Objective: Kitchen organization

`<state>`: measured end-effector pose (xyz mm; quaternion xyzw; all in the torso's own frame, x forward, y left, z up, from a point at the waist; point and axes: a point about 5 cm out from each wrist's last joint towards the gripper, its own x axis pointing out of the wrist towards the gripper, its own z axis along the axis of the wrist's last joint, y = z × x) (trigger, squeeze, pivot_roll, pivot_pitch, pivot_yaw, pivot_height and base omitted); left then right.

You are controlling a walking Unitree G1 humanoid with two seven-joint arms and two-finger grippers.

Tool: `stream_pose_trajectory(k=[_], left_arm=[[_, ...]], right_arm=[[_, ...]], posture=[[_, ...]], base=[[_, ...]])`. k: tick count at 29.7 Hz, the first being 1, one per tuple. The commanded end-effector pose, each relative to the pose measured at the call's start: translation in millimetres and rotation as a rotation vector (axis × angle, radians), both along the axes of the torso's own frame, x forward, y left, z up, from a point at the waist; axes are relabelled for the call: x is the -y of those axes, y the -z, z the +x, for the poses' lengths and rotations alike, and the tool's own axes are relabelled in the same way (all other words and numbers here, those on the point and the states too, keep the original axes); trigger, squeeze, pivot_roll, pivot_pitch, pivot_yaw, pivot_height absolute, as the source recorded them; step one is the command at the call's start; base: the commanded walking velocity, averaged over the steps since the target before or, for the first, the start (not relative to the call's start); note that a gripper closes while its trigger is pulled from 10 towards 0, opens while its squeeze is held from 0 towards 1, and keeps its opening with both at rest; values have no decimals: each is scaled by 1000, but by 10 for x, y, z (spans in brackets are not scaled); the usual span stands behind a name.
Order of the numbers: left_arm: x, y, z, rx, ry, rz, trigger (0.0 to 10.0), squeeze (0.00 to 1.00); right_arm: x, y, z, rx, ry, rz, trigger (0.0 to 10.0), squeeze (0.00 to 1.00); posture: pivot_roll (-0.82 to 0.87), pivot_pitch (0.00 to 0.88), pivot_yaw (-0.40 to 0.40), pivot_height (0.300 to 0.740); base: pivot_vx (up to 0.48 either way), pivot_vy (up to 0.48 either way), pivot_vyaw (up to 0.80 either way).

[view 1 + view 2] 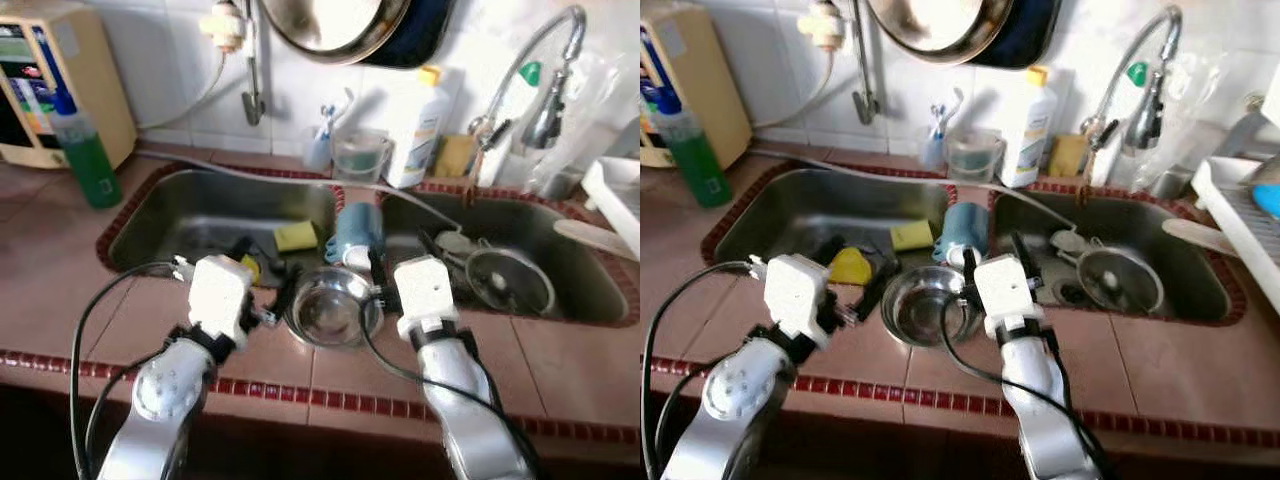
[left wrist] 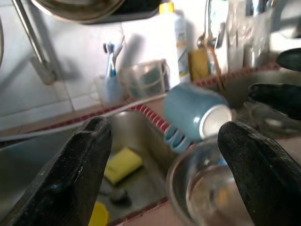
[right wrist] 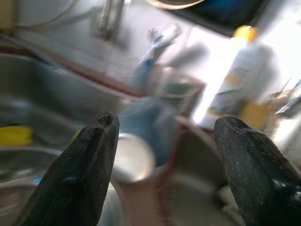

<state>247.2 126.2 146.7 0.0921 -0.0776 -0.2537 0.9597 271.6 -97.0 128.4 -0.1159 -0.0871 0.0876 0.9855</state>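
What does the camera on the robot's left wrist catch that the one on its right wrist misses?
Left wrist view alone: the open left hand. Right wrist view alone: the open right hand, with everything blurred. Both share the blue mug lying on its side and the white bottle with a yellow cap by the wall.

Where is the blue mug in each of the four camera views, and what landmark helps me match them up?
Left eye view: blue mug lies on its side on the divider between the sink basins, behind the steel bowl.
Right eye view: same spot, just left of centre.
Left wrist view: right of centre, white base facing the camera.
Right wrist view: blurred, between the fingers.
Shared landmark: white bottle with yellow cap.
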Motion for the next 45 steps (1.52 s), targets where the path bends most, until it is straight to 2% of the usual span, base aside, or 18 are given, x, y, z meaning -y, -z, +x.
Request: stream_pose_trajectory(k=[1, 5, 7, 10, 14, 20, 22, 29, 32, 38, 45], left_arm=[[37, -53, -24, 27, 31, 18, 10000, 0], [76, -6, -172, 8, 148, 107, 10000, 0], [78, 5, -203, 0, 171, 123, 10000, 0], [76, 7, -219, -4, 183, 131, 10000, 0], [75, -8, -234, -11, 200, 132, 10000, 0], [110, -27, -252, -13, 217, 124, 10000, 0], [121, -44, -251, -10, 219, 121, 10000, 0], [150, -56, -272, -11, 233, 116, 10000, 0], [175, -54, -291, -10, 238, 115, 10000, 0], [194, -61, -288, -5, 233, 109, 10000, 0], [224, -59, -305, -10, 241, 102, 10000, 0]], right_arm=[[12, -86, 0, 21, -4, 28, 10000, 0], [41, 2, -86, -49, 29, 97, 10000, 0], [48, 21, -110, -66, 38, 112, 10000, 0], [53, 38, -129, -83, 47, 129, 10000, 0], [154, 144, -192, -173, 163, 174, 10000, 0], [196, 189, -189, -226, 176, 194, 10000, 0], [195, 213, -192, -261, 185, 233, 10000, 0], [187, 213, -168, -277, 166, 237, 10000, 0], [177, 112, -122, -212, 98, 191, 10000, 0], [169, 14, -116, -161, 52, 193, 10000, 0], [167, 90, -66, -244, 24, 235, 10000, 0]], posture=[[-107, 0, -39, 740], [-114, 25, -10, 740], [-114, 25, -10, 740], [-116, 31, -8, 740], [-122, 44, -6, 740], [-129, 52, -4, 740], [-126, 50, -8, 740], [-123, 44, -12, 740], [-122, 41, -15, 740], [-121, 36, -23, 740], [-120, 32, -27, 740]], base=[[0, 0, 0], [0, 0, 0], [0, 0, 0], [0, 0, 0], [0, 0, 0], [0, 0, 0], [0, 0, 0], [0, 0, 0], [0, 0, 0], [0, 0, 0], [0, 0, 0]])
